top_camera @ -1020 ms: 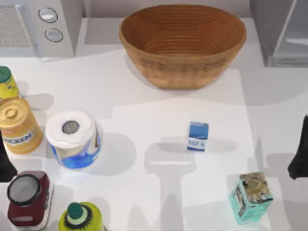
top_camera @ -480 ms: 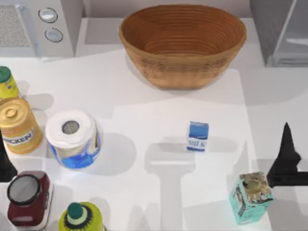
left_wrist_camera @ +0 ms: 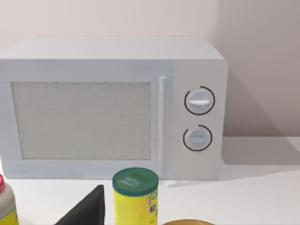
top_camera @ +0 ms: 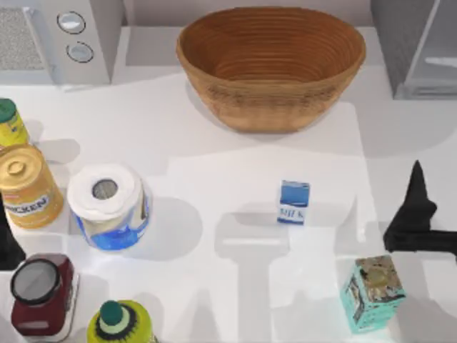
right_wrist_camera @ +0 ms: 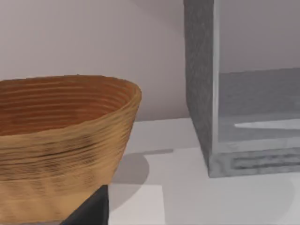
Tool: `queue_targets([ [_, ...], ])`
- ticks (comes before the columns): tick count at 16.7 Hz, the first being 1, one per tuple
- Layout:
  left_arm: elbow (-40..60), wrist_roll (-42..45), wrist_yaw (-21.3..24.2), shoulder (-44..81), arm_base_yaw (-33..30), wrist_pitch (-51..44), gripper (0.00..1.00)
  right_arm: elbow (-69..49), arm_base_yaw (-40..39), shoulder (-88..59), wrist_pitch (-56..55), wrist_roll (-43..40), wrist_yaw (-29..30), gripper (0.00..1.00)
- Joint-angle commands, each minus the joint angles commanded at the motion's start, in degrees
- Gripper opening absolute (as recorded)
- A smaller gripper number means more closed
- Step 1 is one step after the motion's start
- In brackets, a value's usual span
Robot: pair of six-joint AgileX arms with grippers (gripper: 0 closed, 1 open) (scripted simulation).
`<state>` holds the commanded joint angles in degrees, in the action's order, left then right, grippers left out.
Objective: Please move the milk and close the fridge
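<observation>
While its jaws cannot be judged open or shut, the right gripper hangs at the table's right side with its dark tip aimed at the far edge, holding nothing. Well apart to its left, the small blue rectangular milk carton stands upright, lettered front facing near. At the far right corner stands the large grey box-shaped fridge. Parked at the left edge is the left gripper.

Right claw: matte black, pointed tip, angular body, no markings.
</observation>
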<state>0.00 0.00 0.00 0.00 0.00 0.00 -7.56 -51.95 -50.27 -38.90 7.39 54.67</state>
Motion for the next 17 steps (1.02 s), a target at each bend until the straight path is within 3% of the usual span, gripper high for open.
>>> queue_targets([
  [9,0.0,0.0,0.0,0.0,0.0,0.0,1.0,-32.0,-1.9,-41.0,16.6,30.0,5.2,1.0],
  [13,0.0,0.0,0.0,0.0,0.0,0.0,1.0,-38.2,-5.4,-54.6,24.0,36.7,5.0,1.0],
  [17,0.0,0.0,0.0,0.0,0.0,0.0,1.0,-39.5,-7.3,-58.9,27.2,38.9,4.8,1.0],
])
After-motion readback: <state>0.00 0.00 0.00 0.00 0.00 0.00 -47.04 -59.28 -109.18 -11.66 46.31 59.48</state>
